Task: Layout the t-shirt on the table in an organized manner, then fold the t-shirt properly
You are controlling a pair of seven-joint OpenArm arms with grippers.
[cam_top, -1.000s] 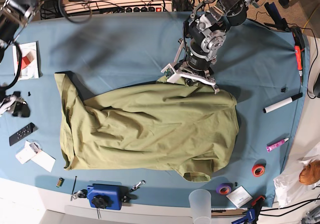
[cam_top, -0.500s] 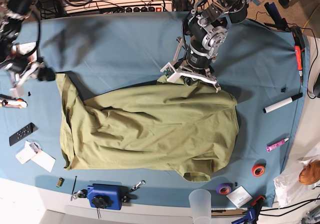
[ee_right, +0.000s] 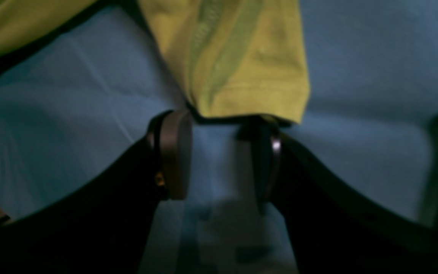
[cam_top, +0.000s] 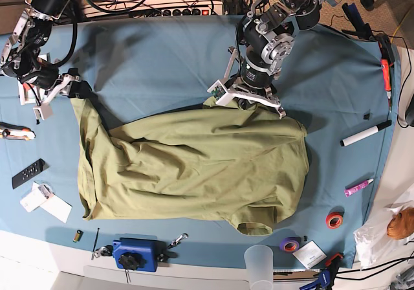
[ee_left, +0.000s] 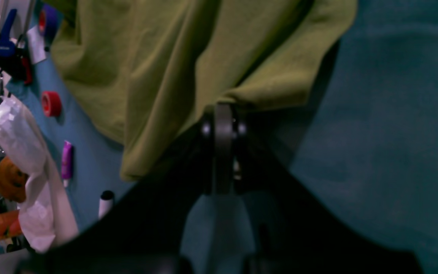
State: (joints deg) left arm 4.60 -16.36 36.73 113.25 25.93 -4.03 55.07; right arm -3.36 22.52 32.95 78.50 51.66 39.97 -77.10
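Note:
The olive-green t-shirt (cam_top: pixel 194 167) lies wrinkled across the middle of the blue table (cam_top: pixel 149 57). My left gripper (cam_top: pixel 249 102) sits at the shirt's far edge. In the left wrist view my left gripper (ee_left: pixel 223 114) is shut on a bunched bit of the t-shirt (ee_left: pixel 165 57). My right gripper (cam_top: pixel 76 90) is at the shirt's far left corner. In the right wrist view my right gripper (ee_right: pixel 219 121) stands open, and a hemmed end of the t-shirt (ee_right: pixel 242 68) lies just ahead of its fingertips, not between them.
A black-and-white marker (cam_top: pixel 365 133), a purple tube (cam_top: pixel 359 187) and a red tape roll (cam_top: pixel 334 220) lie right of the shirt. A blue tool (cam_top: pixel 136 252) and a plastic cup (cam_top: pixel 260 261) stand at the near edge. A remote (cam_top: pixel 28 173) and cards (cam_top: pixel 48 202) lie at the left.
My right arm has swung in from the left edge to the shirt's far left corner, staying open. My left gripper has kept its grip on the shirt's far edge.

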